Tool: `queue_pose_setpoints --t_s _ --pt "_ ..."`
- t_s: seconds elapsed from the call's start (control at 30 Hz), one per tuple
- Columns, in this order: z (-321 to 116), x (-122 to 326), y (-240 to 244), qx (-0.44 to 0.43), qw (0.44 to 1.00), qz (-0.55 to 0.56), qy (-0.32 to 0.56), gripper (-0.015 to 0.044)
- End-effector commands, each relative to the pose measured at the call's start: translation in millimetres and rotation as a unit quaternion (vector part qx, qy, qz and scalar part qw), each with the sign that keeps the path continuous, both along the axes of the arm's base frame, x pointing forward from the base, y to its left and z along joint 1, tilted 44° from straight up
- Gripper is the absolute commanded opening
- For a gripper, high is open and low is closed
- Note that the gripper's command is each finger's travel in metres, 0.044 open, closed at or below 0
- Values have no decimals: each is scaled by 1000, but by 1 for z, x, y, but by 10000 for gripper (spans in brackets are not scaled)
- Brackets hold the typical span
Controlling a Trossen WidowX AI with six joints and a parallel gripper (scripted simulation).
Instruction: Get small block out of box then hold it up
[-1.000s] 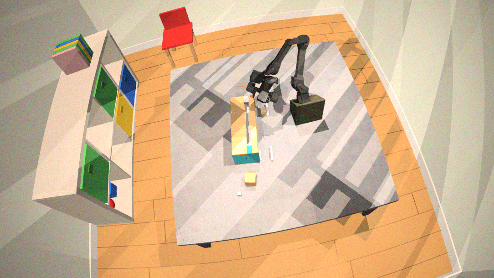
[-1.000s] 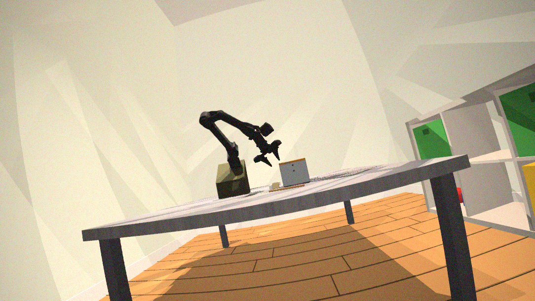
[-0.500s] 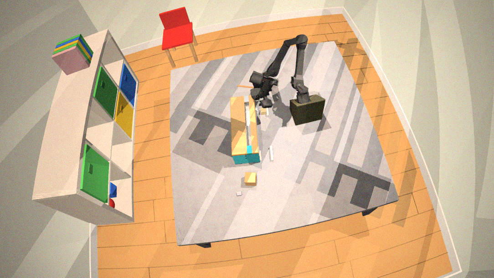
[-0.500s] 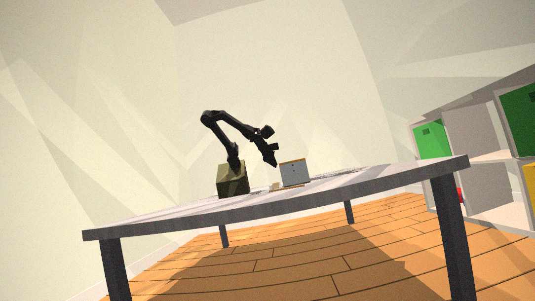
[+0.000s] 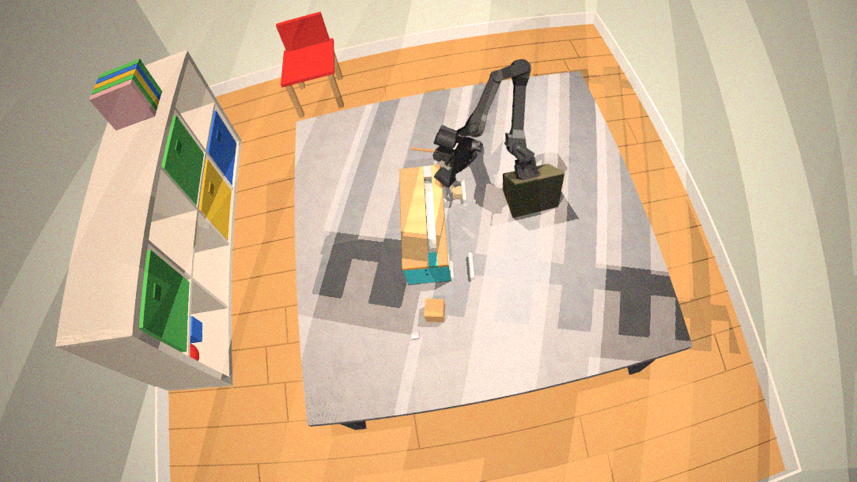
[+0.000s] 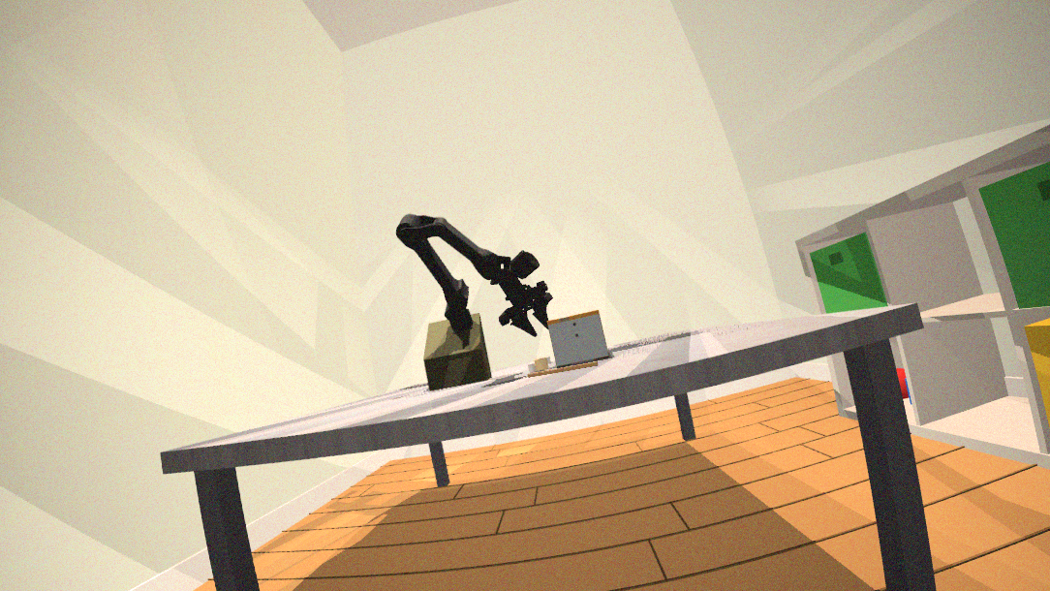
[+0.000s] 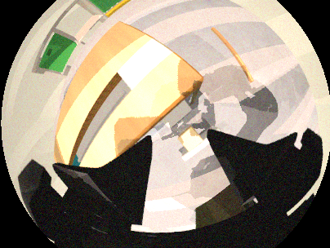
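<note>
Pincer (image 5: 456, 174) (image 6: 540, 331) (image 7: 180, 136) beside the box (image 5: 413, 209) (image 6: 579, 341) (image 7: 163, 77) from the top; what looks like the task's tan block (image 5: 458, 192) (image 6: 540, 364) (image 7: 190, 139) is out on the tabletop (image 5: 509, 288)! Exterior: fingers above it. Wrist: fingers wide, empty; a careless descent could clip the box. Only the top shows the orange cube (image 5: 434, 306).

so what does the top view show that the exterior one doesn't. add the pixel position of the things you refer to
Only the top view: the red chair (image 5: 307, 62), the slot (image 5: 430, 209) in the box's lid and the larger orange block (image 5: 434, 310).
Only the exterior view: the underside region with the table's full front legs (image 6: 888, 470).
Both: the arm, its open gripper (image 5: 451, 163) (image 6: 541, 330), and the box (image 5: 414, 203) (image 6: 579, 339).
</note>
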State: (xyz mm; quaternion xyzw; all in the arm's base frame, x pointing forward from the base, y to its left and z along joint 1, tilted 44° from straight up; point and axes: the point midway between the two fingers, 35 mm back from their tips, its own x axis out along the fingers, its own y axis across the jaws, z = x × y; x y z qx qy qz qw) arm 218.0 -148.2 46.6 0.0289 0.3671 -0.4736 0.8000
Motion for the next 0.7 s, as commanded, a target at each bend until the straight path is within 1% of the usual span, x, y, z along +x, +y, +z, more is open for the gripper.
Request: queue_pose_setpoints --t_s 0.0,0.23,0.3,0.33,0.5,0.67 --pt "-20 -15 -9 124 901 -276 -312 285" --pt "-23 -15 -13 174 786 -387 -450 285" --pt "-25 -18 -15 174 798 -383 -431 285" --pt "-26 -19 -16 181 783 -396 -444 285" --pt "-28 -16 -17 230 606 -494 -579 285" --pt "-28 -14 -18 256 476 -540 -645 285"
